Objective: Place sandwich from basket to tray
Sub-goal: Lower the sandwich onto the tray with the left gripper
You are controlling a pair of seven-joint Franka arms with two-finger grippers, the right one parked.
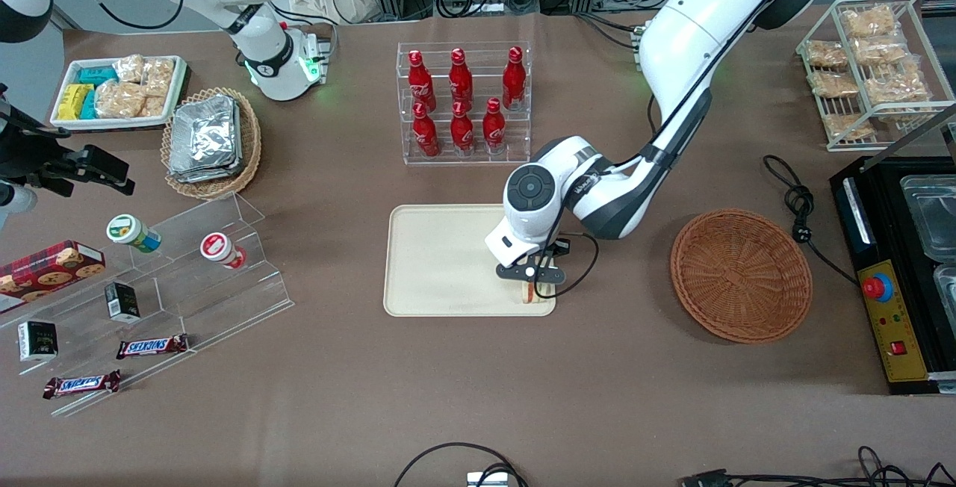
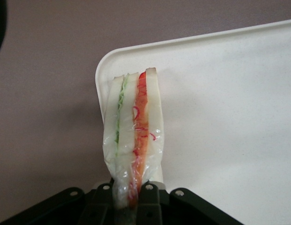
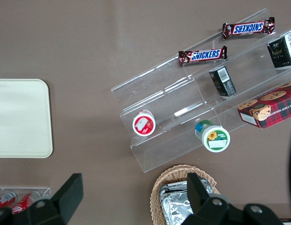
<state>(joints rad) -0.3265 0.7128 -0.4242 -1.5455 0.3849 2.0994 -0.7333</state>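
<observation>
Front view first, going big to small. Wide brown table [image 1: 478, 397], lots of stuff on it. Flat cream-beige rectangular tray [image 1: 441, 263] mid-table. Round reddish-brown wicker basket [image 1: 741, 275] well apart from it toward the working arm's end, nothing inside. Left arm's black two-finger gripper [image 1: 532, 278] low over the tray's near corner, the one closest to the basket. Pinched shut on the small triangular plastic-wrapped sandwich [image 1: 532, 293] of white bread with green and orange-red filling.

Same story from the left wrist view: fingers [image 2: 149, 208] clamped on the wedge's narrow wrapped end, wedge standing on edge right by the tray's rounded corner rim. Can't tell whether touching the tray floor yet.

Possible trouble, just guessing:
- Could land half on the rim if let go here, then tip off onto the table, being that close to the corner.
- Probably flops over on release anyway, balanced on a thin edge like that. No idea which way.
- Might swing or slide out early, with slippery wrap and only a pinch at the tip.

Room-wise, loads of bare tray toward the parked arm's end and farther from the camera, so nudging inward looks free. Clear rack of red bottles [image 1: 464, 102] farther from the camera than the tray and apart from it, so no worry there.
</observation>
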